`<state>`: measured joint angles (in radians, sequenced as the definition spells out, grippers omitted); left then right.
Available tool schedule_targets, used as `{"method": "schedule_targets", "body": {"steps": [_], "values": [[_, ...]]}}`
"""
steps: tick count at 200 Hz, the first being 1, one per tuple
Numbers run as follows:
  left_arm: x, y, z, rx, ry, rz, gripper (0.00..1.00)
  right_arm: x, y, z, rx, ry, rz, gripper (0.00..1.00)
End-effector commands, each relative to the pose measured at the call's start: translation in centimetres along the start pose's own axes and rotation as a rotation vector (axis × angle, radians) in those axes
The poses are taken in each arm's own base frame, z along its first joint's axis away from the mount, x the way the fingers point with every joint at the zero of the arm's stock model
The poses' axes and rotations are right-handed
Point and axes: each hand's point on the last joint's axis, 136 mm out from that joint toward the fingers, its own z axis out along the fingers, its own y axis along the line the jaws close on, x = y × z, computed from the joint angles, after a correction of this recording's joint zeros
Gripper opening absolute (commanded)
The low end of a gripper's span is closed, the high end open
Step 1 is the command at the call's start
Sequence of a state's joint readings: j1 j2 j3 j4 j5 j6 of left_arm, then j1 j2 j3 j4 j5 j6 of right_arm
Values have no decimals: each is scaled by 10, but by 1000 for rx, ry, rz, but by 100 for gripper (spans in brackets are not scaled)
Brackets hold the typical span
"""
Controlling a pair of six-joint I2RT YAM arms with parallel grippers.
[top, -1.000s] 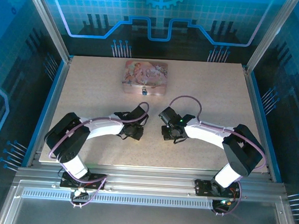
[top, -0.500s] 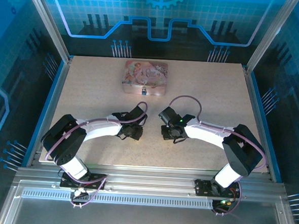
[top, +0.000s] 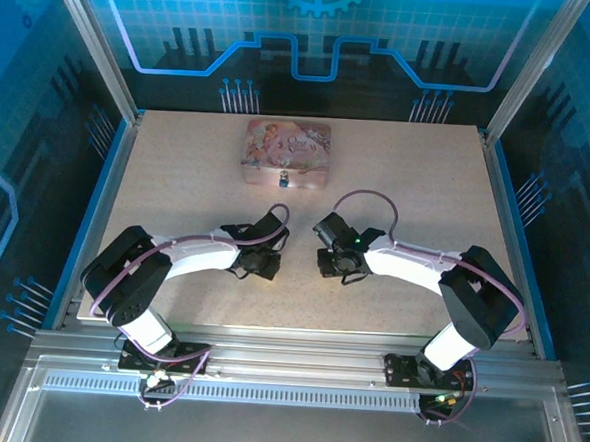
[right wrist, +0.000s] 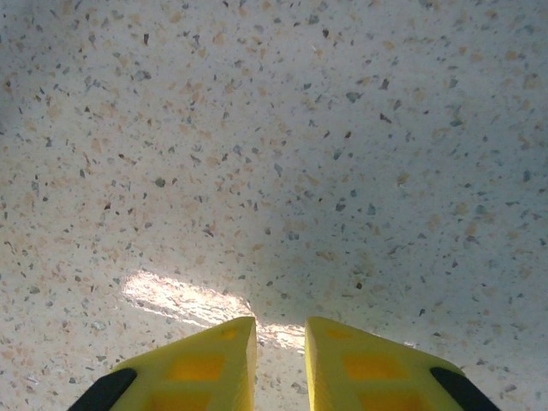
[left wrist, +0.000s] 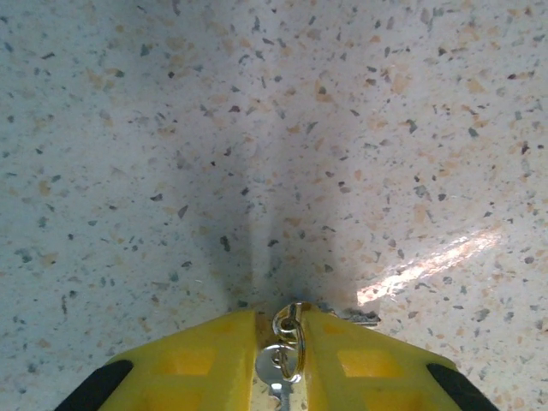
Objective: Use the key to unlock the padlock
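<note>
**Left.** The left arm (top: pixel 162 268) bends inward from its base over the speckled bench (top: pixel 427 189), its left claw (top: pixel 260 266) pointing down just above the surface at mid-bench. In the left wrist view this claw (left wrist: pixel 278 312) is clenched on the key (left wrist: pixel 278 377). The silvery key sits upright in the narrow slot between the two yellow fingers (left wrist: pixel 205 355), and its small wire ring (left wrist: pixel 289 324) pokes out at the fingertips. A bright streak of reflected light crosses the bench to the right of the tips.

**Centre, far side.** A pink picture-printed tin (top: pixel 286 148) lies flat on the bench, well apart from both claws. The padlock (top: pixel 284 180) is a small glinting speck at the middle of the tin's near edge. Whether it hangs from a clasp or rests on the bench cannot be told.

**Right.** The right arm (top: pixel 442 275) mirrors the left, with its right claw (top: pixel 334 264) near the left claw but apart from it. In the right wrist view this claw (right wrist: pixel 281 324) is released. Its yellow fingers (right wrist: pixel 360 364) stand a narrow slit apart with bare bench between them, grasping nothing.
</note>
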<state>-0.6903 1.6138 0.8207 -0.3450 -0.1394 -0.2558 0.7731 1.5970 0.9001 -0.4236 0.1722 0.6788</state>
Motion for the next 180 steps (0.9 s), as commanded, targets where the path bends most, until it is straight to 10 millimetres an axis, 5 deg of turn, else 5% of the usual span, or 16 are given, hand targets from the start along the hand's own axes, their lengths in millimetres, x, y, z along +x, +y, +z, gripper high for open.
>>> {"method": "schedule_targets", "body": {"steps": [1, 55, 180], "values": [[17, -4, 7, 31, 52, -4, 21, 2, 10, -2, -68, -21, -11, 22], [11, -10, 1, 113, 19, -10, 0, 4, 15, -2, -121, -37, -20, 22], [-4, -16, -27, 228, -84, -37, 0, -5, 25, -10, -382, -94, 147, 24]]}}
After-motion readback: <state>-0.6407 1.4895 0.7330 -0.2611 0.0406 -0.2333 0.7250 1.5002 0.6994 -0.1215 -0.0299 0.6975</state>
